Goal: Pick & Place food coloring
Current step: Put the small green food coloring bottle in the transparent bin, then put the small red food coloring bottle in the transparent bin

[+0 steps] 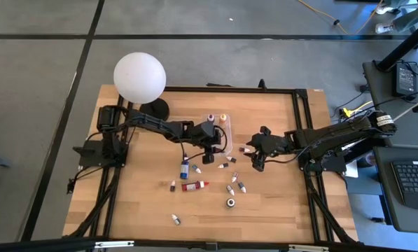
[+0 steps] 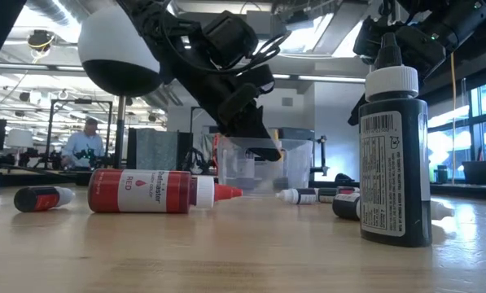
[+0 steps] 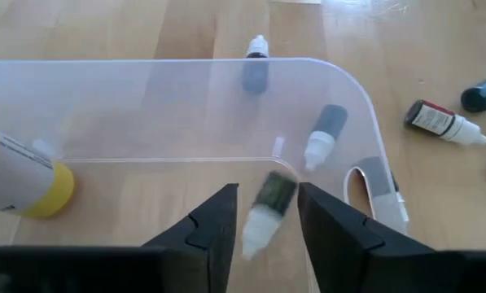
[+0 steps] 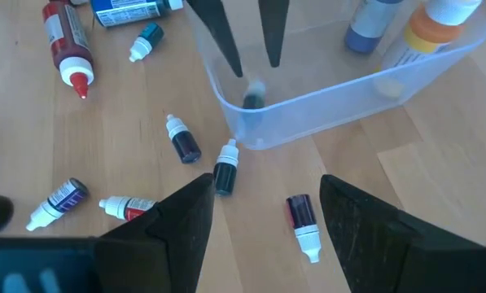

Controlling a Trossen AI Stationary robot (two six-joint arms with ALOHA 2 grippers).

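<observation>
While the left tool (image 3: 263,224) stands parted over the clear box (image 1: 229,137), letting a small dark bottle (image 3: 267,210) fall in beside two bottles already stowed, the right tool (image 4: 263,216) hovers open and empty, and about ten bottles still litter the bench (image 1: 279,210).

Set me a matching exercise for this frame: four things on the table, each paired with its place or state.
Things:
1. red bottle
2. yellow bottle
3. black bottle
4. white globe

Places or states:
A. standing upright on the bare wood
B. inside the clear box
C. lying on its side on the wood
D. at the table's far left corner

Pairs: 1-C, 2-B, 3-A, 4-D
</observation>
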